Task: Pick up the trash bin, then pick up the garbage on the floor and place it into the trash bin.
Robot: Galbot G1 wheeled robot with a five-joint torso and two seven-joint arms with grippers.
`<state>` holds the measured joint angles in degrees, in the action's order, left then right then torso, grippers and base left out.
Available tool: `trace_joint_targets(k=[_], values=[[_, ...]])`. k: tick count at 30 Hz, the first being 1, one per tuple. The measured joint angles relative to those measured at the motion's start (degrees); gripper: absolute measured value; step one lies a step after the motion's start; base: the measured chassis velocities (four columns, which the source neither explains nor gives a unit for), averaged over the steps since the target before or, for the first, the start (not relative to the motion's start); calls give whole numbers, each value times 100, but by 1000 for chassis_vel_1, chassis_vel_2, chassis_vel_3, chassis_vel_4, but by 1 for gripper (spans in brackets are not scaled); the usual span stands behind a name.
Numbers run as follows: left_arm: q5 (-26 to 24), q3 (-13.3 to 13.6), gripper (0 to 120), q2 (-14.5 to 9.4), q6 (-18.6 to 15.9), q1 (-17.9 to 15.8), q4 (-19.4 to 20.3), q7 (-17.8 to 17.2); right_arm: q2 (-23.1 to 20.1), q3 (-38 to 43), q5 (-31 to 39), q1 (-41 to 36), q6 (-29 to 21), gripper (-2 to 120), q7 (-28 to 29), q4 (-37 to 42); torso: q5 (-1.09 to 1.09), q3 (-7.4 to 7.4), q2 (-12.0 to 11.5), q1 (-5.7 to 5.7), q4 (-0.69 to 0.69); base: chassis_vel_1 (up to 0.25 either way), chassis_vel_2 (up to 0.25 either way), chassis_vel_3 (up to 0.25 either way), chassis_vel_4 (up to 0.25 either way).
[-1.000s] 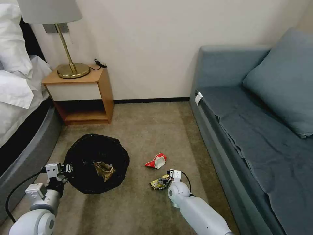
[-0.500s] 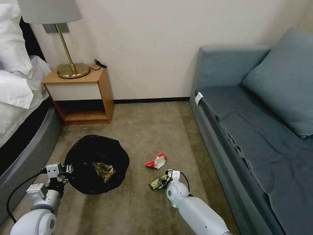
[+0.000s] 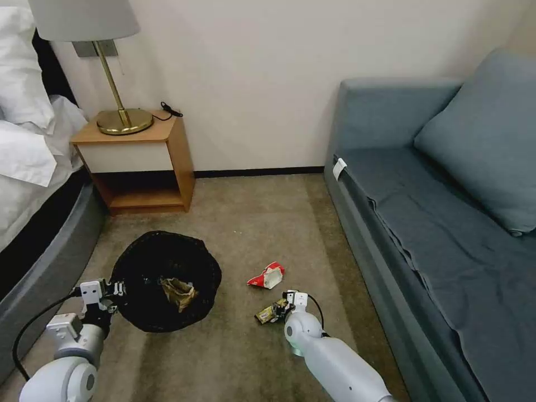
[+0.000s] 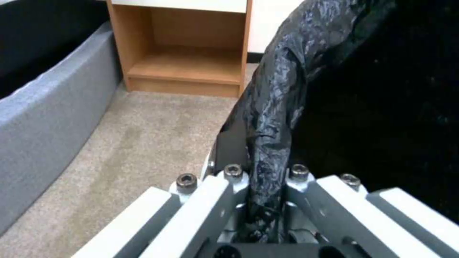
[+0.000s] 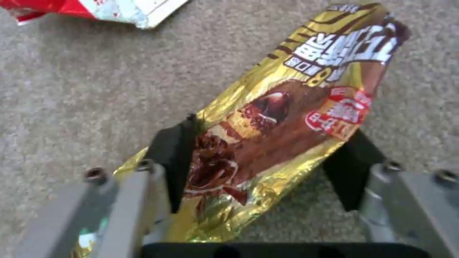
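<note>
The trash bin [image 3: 146, 252], lined with a wrinkly black bag, stands on the carpet at front left with a brown scrap [image 3: 178, 291] inside. My left gripper [image 3: 109, 292] is shut on the bin's left rim. The left wrist view shows the bag-covered rim [image 4: 275, 107] pinched in my left gripper [image 4: 264, 176]. A gold wrapper [image 3: 267, 314] lies flat on the floor. My right gripper [image 3: 282, 306] is down at it. In the right wrist view the gold wrapper [image 5: 287, 111] lies between the spread fingers [image 5: 173, 154] of my open right gripper [image 5: 263, 163]. A red-and-white wrapper [image 3: 267, 276] lies just beyond.
A grey-blue sofa [image 3: 424, 223] runs along the right. A wooden nightstand [image 3: 139, 162] with a brass lamp [image 3: 124, 117] stands against the back wall, and a bed [image 3: 39, 234] borders the left. Open carpet [image 3: 251, 223] lies between them.
The view has shifted very slightly. My right gripper has crept a little closer over the gold wrapper. The left gripper and the bin have stayed put.
</note>
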<state>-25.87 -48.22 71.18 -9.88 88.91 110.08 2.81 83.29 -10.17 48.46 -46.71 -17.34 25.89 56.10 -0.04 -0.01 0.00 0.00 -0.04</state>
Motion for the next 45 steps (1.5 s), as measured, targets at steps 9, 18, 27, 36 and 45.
trace_joint_targets(k=[9, 18, 27, 36, 45], values=[[-1, 7, 2, 4, -3, -11, 0, 1, 20, -51, -13, 25, 53, 21, -107, -29, 7, 1, 0, 0, 6, 0, 0, 0, 0], [-34, 35, 2, -17, -47, -36, 7, -9, 12, -60, -53, 84, 242, 0, -136, 30, 6, 1, 0, 0, 5, 0, 0, 0, 0], [-258, 34, 2, -112, -140, -47, -26, -54, -246, -78, -177, 377, 471, 0, 140, 1170, 4, 2, -1, 0, 4, 0, 0, 0, 0], [-411, 95, 2, -160, -211, -44, -41, -80, -606, -621, -180, 954, 649, 0, 380, 2844, 4, 1, -1, 1, 4, 0, 0, 0, 0], [-637, 75, 2, -283, -361, -40, 47, -136, -670, -1381, -215, 1374, 746, 0, 374, 4451, 4, 1, -1, 0, 4, 0, 0, 0, 0]])
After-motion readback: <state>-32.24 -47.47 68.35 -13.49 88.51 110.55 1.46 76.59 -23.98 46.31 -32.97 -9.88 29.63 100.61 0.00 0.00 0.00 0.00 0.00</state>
